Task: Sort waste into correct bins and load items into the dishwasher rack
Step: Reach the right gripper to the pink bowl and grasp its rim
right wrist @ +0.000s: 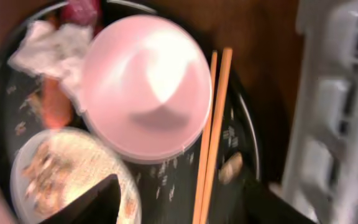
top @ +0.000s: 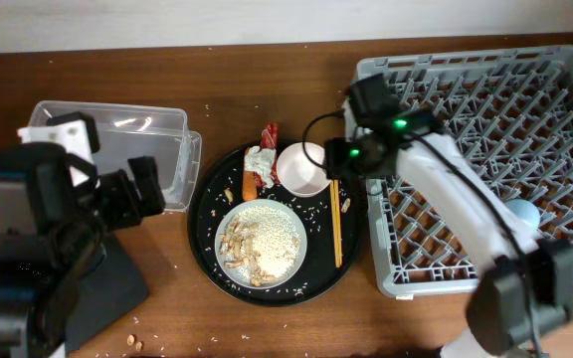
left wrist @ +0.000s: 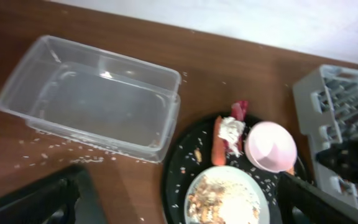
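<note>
On the round black tray (top: 212, 214) sit a pale plate (top: 260, 242) of beige rice and peanut-like scraps, a white bowl (top: 302, 167), a crumpled red-and-white wrapper (top: 260, 159), an orange carrot piece (top: 250, 186) and brown chopsticks (top: 336, 224). My right gripper (top: 344, 159) is open and empty, hovering over the bowl (right wrist: 146, 87) and chopsticks (right wrist: 213, 137). My left gripper (top: 149, 189) is open and empty beside the clear tub (top: 107, 149), left of the tray. A light-blue cup (top: 522, 214) lies in the grey rack (top: 495, 89). The flat black tray (top: 112, 293) lies at the lower left, partly under my left arm.
Loose rice grains and a peanut scrap (right wrist: 230, 167) lie on the round tray, and more grains are scattered on the wooden table near the tub (left wrist: 92, 102). The rack (left wrist: 334, 93) stands just right of the round tray. A few scraps lie by the front edge (top: 132, 341).
</note>
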Robot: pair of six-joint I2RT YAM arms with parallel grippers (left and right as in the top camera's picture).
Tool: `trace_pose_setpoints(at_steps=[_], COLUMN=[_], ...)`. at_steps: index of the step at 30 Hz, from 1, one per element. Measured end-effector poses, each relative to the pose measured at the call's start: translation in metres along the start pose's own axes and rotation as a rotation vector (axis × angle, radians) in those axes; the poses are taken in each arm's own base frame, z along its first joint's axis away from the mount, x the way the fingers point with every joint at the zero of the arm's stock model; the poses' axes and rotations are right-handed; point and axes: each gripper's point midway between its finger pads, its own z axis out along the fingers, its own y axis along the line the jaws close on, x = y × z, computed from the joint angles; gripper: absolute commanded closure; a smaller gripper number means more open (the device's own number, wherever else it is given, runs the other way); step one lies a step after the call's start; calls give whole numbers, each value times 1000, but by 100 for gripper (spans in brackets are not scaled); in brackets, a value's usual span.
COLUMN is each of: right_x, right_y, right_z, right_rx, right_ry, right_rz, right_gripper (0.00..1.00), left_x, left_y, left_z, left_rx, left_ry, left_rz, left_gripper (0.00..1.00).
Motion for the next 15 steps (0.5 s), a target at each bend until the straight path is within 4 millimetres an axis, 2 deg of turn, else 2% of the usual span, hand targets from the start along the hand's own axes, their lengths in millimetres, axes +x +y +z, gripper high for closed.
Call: trace_pose_setpoints(at_steps=[1,5,9,11,12,13,15], right_x=[-1,-6,-11,-14,-14,-13,-13], right_y=[-2,-9,-9,-7,-6,-6,-6], right_z=[16,51,65,66,67,68,69], right_rx=[11,32,27,15,12,11,11], right_ry=[15,31,19,12,12,15,16], right_rz=[13,40,47,52,50,53,52], right_gripper=[42,50,60,72,73,73,56], left_x=[0,-1,-2,-2,-2,-2,1], left_y=[2,5,7,7,7,7,8], left_z=[-2,-3,-3,-3,-3,-3,-3], left_rx=[-8,-27,-37,-37,-37,-37,-40], left_ry=[-6,-14,-17,-17,-17,-17,-7], left_rz=[-1,-5,-5,-5,-5,-5,-4], left_gripper=[1,1,1,1,1,1,1])
